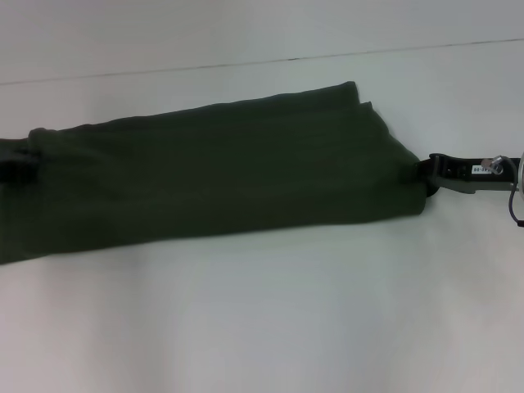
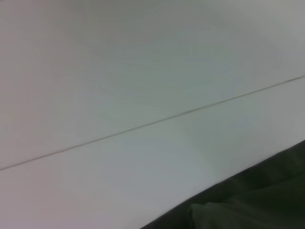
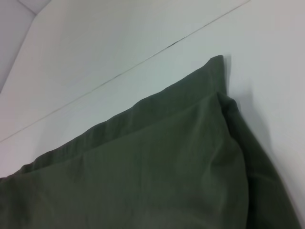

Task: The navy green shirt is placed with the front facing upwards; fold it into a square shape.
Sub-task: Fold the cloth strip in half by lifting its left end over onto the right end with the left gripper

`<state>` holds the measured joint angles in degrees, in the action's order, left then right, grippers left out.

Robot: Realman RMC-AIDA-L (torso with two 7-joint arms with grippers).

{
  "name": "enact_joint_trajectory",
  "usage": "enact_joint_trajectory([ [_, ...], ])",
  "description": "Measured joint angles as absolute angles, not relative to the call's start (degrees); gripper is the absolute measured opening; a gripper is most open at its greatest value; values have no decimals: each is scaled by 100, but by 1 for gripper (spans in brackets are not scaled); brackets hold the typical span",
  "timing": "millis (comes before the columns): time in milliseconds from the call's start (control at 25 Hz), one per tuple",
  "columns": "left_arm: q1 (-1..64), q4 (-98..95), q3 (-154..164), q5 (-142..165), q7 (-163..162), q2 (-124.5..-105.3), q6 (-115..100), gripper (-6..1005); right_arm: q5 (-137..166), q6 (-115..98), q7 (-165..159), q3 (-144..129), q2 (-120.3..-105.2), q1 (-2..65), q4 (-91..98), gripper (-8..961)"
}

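Note:
The navy green shirt (image 1: 229, 164) lies as a long dark olive band across the white table, folded lengthwise, with no lettering showing. Its right end narrows into my right gripper (image 1: 424, 174), which is shut on the cloth there. My left gripper (image 1: 16, 164) shows as a dark shape at the shirt's left end, mostly covered by fabric. The right wrist view shows a layered corner of the shirt (image 3: 157, 167) with two hems. Only a dark edge of the shirt (image 2: 257, 205) appears in the left wrist view.
The white table (image 1: 262, 327) spreads wide in front of the shirt. A thin seam line (image 1: 327, 57) crosses the surface behind it. The shirt's left end runs past the head view's edge.

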<state>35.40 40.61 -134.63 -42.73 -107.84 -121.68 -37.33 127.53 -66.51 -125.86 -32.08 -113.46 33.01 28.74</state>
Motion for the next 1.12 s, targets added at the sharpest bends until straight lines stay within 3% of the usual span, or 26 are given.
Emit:
enact_joint_trajectory([
  [80,3540,4060,-13472,-4272,-10784,-12165,-3699,183,12753,-6651,-12586,-3209,-11346,3303,2874,18],
  [320,3542,4044,-13530,-4297,-10798,-12163,-3491,79,12753,-6644,-12582,-3233,-11346,3328,2844,18],
  [1120,3429,4135,-13526,-4317,-11239,-12173,-2898,75,12753,-6582,-12539,-3202,-11400,3341,2831,19],
])
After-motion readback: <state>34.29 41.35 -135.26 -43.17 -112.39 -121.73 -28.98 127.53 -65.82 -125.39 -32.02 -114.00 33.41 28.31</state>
